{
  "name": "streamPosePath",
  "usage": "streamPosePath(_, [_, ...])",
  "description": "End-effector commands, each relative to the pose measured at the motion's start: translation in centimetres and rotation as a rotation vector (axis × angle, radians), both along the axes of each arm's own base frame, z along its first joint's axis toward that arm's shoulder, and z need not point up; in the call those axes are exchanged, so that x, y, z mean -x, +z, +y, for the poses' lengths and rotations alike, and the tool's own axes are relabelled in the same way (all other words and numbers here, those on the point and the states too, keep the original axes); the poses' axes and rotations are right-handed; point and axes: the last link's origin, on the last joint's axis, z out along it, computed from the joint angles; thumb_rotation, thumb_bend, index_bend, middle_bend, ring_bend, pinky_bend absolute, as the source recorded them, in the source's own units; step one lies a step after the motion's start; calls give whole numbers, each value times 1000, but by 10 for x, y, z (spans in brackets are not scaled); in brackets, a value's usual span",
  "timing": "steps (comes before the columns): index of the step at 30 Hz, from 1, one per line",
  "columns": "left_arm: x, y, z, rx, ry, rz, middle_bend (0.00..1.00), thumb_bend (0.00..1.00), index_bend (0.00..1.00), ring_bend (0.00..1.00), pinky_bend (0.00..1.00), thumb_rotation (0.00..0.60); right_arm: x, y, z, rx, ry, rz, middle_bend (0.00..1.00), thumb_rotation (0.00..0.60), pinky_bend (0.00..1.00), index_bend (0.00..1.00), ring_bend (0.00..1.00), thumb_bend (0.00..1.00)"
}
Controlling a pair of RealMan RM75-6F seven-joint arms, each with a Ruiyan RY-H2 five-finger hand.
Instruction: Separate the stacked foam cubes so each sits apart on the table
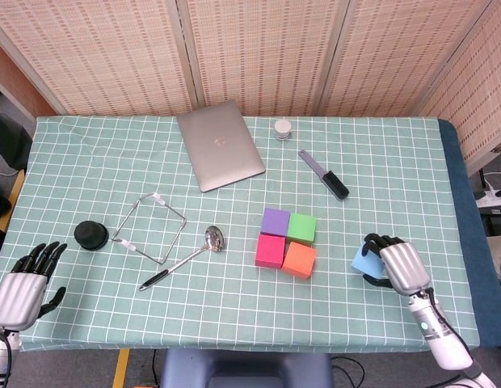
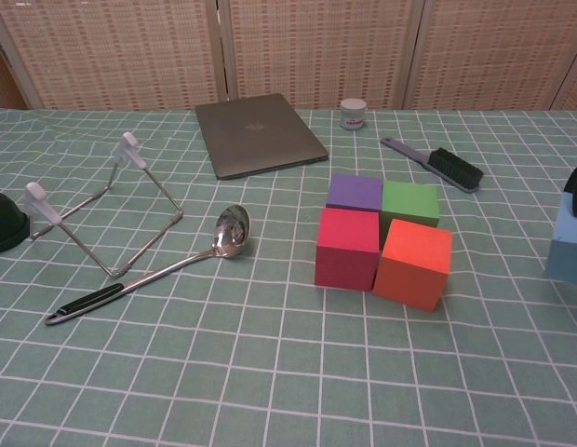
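Right hand [image 1: 398, 267]: silver-backed with dark fingers, curled over the top of the blue foam cube [image 1: 365, 261] and gripping it, at the near right of the table [image 1: 396, 162], well apart from the other cubes. In the chest view we see only the cube's matte pale-blue face at the frame's right edge, with a dark fingertip above it; whether it rests on the cloth or hangs just above we cannot tell.

Left hand [image 1: 24, 283]: same make, at the near left edge of the table, fingers spread and holding nothing.

Remaining foam cubes, four, matte and square-edged, packed in a two-by-two block, all sitting on the table with sides touching: purple cube [image 1: 275, 221] far left, green cube [image 1: 302, 227] far right, pink cube [image 1: 269, 250] near left, orange cube [image 1: 299, 259] near right, the last turned slightly askew.

We note further, outward from the block:
- steel ladle [image 1: 183, 259], polished bowl, black handle, lying left of the cubes;
- wire stand [image 1: 149, 227], thin metal frame with white end caps, just beyond the ladle;
- black round object [image 1: 90, 234], domed, near the left edge;
- laptop [image 1: 221, 145], closed, smooth grey lid, at the far side;
- small white jar [image 1: 283, 128], cylindrical, beside the laptop;
- brush [image 1: 324, 174], grey handle, black bristles, beyond the cubes.

The table wears a green cloth with a white grid.
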Motion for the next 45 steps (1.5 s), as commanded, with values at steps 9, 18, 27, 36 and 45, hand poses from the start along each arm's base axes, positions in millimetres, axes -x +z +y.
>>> streamPosePath(9, [0,-2,0,7,1,-1,98,333,98,99,283,600,24,-14,-7,-116,-53,-52,48,600,82,59,0,74])
streamPosePath(18, [1,-3,0,14,4,3,98,332,99,99,283,600,-2,4,11,-141,11,-173,2,600,0,3,0,74])
streamPosePath(27, [0,-3,-1,14,5,7,98,334,99,99,283,600,-43,1,14,-159,114,-224,0,600,50,74,0,73])
streamPosePath(36, [0,-2,-1,10,3,6,99,333,101,99,283,600,-61,-32,6,-254,92,-182,38,600,145,91,0,73])
streamPosePath(45, [1,-1,-1,7,4,5,99,333,100,99,284,600,-70,-57,-3,-323,83,-179,55,600,160,101,4,74])
